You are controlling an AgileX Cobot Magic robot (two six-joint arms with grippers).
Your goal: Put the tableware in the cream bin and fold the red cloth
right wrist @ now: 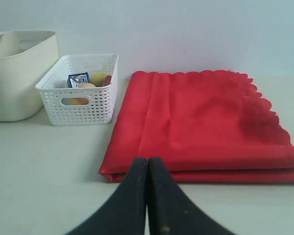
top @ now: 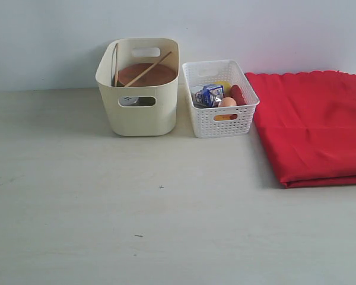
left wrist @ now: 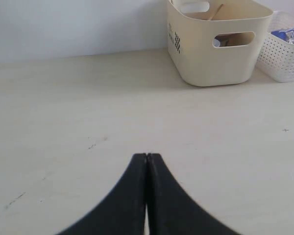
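The left gripper and right gripper are clenched, empty. Just ahead of the right lies the red cloth, matte, scallop-edged, folded (layers show at its near edge). Well ahead of the left stands the smooth, round-cornered cream bin, with the brown plate and chopsticks inside.

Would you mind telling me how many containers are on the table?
2: the cream bin, and the white basket between it and the red cloth. None looks hidden.
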